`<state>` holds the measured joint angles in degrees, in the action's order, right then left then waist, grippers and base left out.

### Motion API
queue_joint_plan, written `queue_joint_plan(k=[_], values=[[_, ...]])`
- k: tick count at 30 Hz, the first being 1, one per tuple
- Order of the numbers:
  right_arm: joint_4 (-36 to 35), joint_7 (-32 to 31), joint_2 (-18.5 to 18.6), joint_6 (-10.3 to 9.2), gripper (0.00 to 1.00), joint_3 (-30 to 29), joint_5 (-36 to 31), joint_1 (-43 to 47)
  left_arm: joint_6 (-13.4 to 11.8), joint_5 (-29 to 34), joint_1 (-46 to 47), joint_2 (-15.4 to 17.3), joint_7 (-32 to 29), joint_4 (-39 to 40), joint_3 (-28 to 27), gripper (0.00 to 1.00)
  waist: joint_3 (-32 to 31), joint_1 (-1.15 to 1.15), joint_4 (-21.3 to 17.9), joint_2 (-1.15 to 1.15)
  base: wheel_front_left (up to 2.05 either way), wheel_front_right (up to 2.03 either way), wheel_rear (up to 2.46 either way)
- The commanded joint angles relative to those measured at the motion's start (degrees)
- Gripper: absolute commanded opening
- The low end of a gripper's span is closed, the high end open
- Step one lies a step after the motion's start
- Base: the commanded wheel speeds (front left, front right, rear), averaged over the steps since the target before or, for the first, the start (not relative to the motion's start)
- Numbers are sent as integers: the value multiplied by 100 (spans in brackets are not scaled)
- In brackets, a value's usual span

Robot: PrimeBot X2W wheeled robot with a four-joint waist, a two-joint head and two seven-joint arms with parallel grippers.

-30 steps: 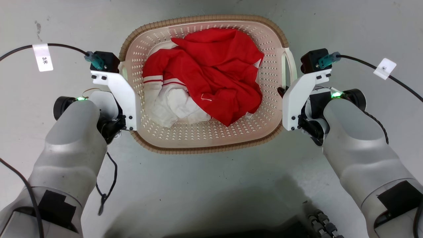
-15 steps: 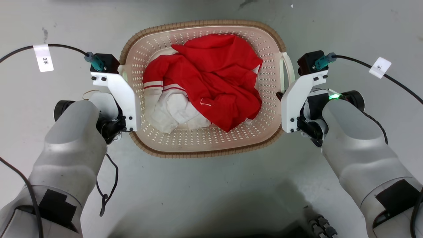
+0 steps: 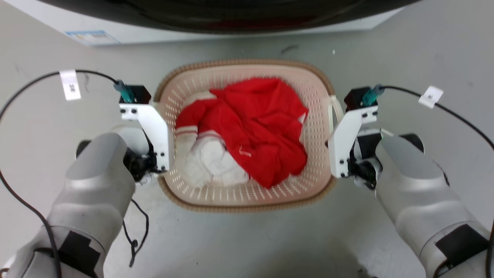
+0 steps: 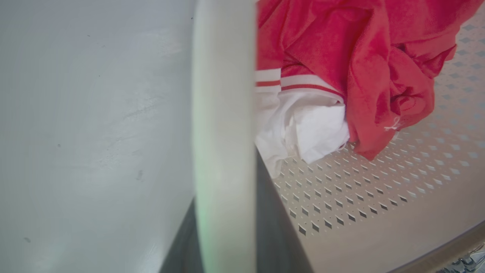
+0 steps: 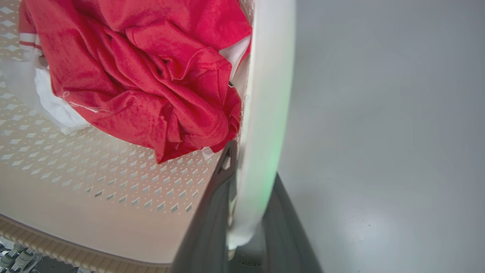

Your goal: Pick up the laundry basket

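- Your left gripper (image 4: 225,178): two dark fingers sit either side of the white left handle (image 4: 223,94), pressed against it. It reads as clamped on the handle.
- Your right gripper (image 5: 253,163): same story. The dark fingers flank the white right handle (image 5: 269,83) and look closed onto it. There is a green glow on the handle's outer face.
- The laundry basket (image 3: 247,207) is between your two arms, mid head view and looks level. Each wrist's white bracket sits tight against a short side.
- Load: a red garment (image 3: 262,127) is heaped partly over a white garment (image 3: 210,164). Both are inside, with nothing hanging over the brown rim.
- Around it is bare grey floor (image 3: 247,243). A white machine (image 3: 115,36) with a dark front runs along the top edge, apart from the basket.
- Done, by my read: the reach and the grip, on both handles.
- Lift: begun. Both grippers have risen with the handles, so the basket is a little off the ground.
- Left to do, judging from this: keep raising both arms together until the base is clearly clear of the floor.
- Watch for one arm leading. The basket would likely tip and the clothes slide to the low side.
- The handles are thin straps, so they could twist between your fingers under load.
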<state>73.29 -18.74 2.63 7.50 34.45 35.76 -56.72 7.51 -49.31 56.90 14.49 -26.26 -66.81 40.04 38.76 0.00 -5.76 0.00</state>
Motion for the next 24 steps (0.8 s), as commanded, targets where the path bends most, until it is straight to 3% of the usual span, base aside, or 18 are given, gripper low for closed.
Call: queue_joint_plan(k=[1,24], values=[[38,-67,44,-2,0,32,-6,95,-8,-22,-50,22,-25,-11,6,0,-218,0,42,0,0,0,0],[57,-997,287,-5,0,85,195,1092,7,-842,-1031,-339,-1129,-218,344,0,-2473,0,401,0,0,0,0]])
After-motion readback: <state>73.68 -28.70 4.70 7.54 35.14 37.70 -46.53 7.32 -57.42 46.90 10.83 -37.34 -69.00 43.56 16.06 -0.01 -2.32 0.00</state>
